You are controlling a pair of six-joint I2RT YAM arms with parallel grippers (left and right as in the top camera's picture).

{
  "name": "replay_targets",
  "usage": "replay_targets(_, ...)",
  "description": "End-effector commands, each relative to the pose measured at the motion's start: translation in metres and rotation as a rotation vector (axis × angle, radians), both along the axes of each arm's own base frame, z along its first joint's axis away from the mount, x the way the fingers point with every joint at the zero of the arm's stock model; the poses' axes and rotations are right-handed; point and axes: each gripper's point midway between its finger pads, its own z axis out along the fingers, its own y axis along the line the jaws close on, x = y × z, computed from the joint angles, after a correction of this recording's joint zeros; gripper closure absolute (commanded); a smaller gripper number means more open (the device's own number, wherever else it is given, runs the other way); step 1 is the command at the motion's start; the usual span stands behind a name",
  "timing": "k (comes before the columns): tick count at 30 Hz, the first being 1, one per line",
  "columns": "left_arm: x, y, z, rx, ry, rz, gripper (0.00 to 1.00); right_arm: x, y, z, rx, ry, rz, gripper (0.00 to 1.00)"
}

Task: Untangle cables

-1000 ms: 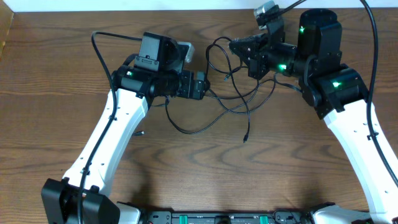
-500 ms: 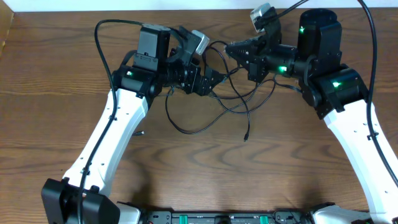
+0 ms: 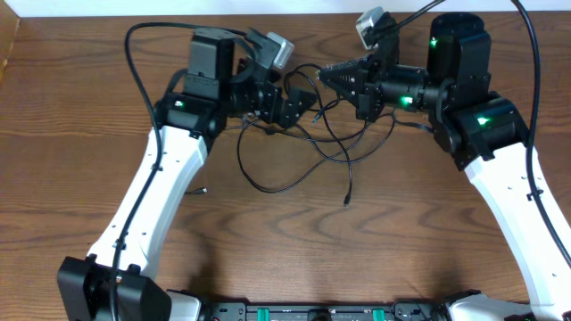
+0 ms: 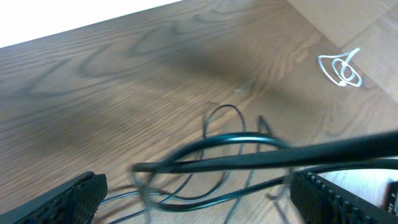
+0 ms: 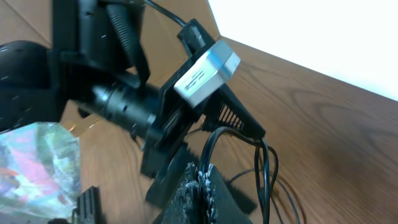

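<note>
Cable position first: the two pincers face each other over the far middle of the wooden table [image 3: 268, 259], with their tips near but not touching. The right pincer [image 3: 324, 74] is closed. In its wrist view the fingers [image 5: 198, 186] are pressed together and two strands of the black cable [image 3: 275, 190] rise out of the tip, so it grips this cable. From the grip the cable hangs away from the tip and crosses itself several times in a tangle between and under both pincers. It then lies in a wide loop on the wood, on the side of the left pincer that is toward the arm bases. One small plug end [image 3: 346, 202] lies alone, well apart from the right pincer's tip.

The left pincer [image 3: 308, 101] stands wide open and holds nothing. In its wrist view one blurred black strand runs across the gap from finger to finger — I cannot tell whether it touches either finger [image 4: 74, 198]. More thin loops lie on the table beyond these fingertips.
</note>
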Motion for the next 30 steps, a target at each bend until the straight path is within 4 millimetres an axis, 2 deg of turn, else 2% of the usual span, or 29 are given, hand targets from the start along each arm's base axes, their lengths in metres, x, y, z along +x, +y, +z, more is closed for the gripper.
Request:
replay_targets(1, 0.008, 0.020, -0.006, 0.007, 0.023, 0.052, 0.00, -0.008, -0.001, 0.011, 0.035, -0.020, 0.060, 0.99)
replay_targets(5, 0.009, 0.031, -0.009, 0.004, 0.048, 0.072, 0.00, -0.010, -0.002, 0.014, 0.047, -0.021, 0.078, 0.99)
replay_targets(12, -0.001, 0.020, -0.009, -0.022, 0.075, 0.022, 0.00, -0.021, 0.004, 0.029, 0.098, -0.070, 0.165, 0.99)
replay_targets(15, -0.002, 0.018, -0.009, -0.022, 0.076, 0.019, 0.07, -0.025, 0.006, 0.033, 0.113, -0.086, 0.196, 0.99)
replay_targets(18, -0.002, 0.018, -0.009, -0.022, 0.076, 0.019, 0.26, -0.025, 0.005, 0.033, 0.113, -0.085, 0.194, 0.99)
replay_targets(21, -0.002, 0.018, -0.009, -0.022, 0.076, 0.019, 0.36, -0.022, 0.004, 0.033, 0.108, -0.088, 0.179, 0.99)
replay_targets(30, -0.006, 0.019, -0.014, -0.016, 0.105, 0.020, 0.37, -0.008, -0.002, 0.026, 0.074, -0.083, 0.093, 0.99)
